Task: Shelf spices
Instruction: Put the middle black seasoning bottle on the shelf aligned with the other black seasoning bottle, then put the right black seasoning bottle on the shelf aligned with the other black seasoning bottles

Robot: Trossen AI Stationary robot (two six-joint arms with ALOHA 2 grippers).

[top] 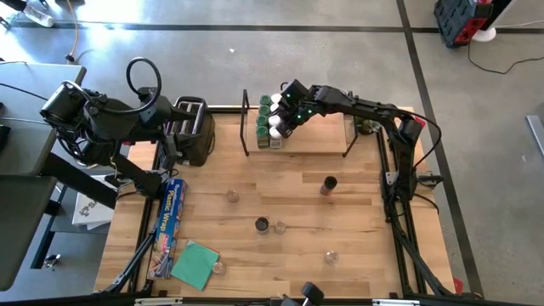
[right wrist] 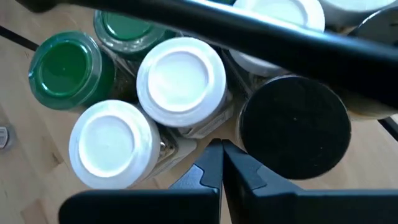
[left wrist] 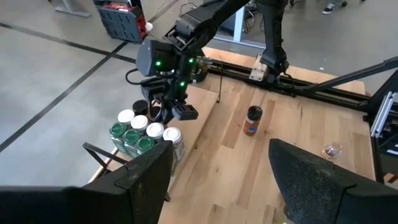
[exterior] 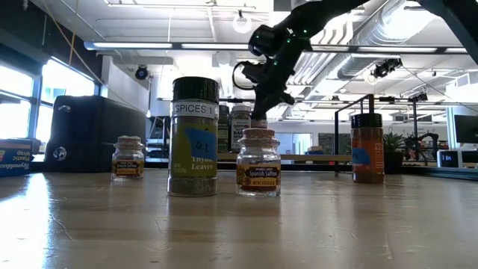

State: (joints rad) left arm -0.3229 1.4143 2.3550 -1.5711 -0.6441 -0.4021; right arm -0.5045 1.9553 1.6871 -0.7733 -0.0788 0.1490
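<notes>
Table (top: 280, 255): light-wood top in the middle and lower part of the high view.
Left arm: parked over the table's 9 o'clock edge, by the toaster (top: 192, 129).
Left gripper (left wrist: 217, 180): fingers partly open, nothing between them, clear of the jars.
Right arm: reaches from the 3 o'clock side toward 12 o'clock.
Right gripper (top: 284, 120): hangs over the jar cluster on the shelf; fingertips (right wrist: 214, 165) pressed together, pinching nothing, just above the tops.
Shelf (top: 319, 136): wooden rack with black end frames, at the table's 12 o'clock edge.
Plastic wrap box (top: 168, 225): lying at about 8 o'clock.
Green cloth (top: 194, 264): at about 7 o'clock, just beside the box.
Shelved spices (top: 270, 127): tight cluster at the shelf's 9 o'clock end, green, white and black tops.
Loose black-topped jar (top: 328, 184): upright near the centre, toward 2 o'clock.
Dark-topped jar (top: 262, 224): just below the centre, a pale jar (top: 280, 227) beside it.
Other clear jars: one (top: 231, 197) toward 9 o'clock of centre, one (top: 331, 256) at 5 o'clock, one (top: 218, 268) touching or nearly touching the cloth.
</notes>
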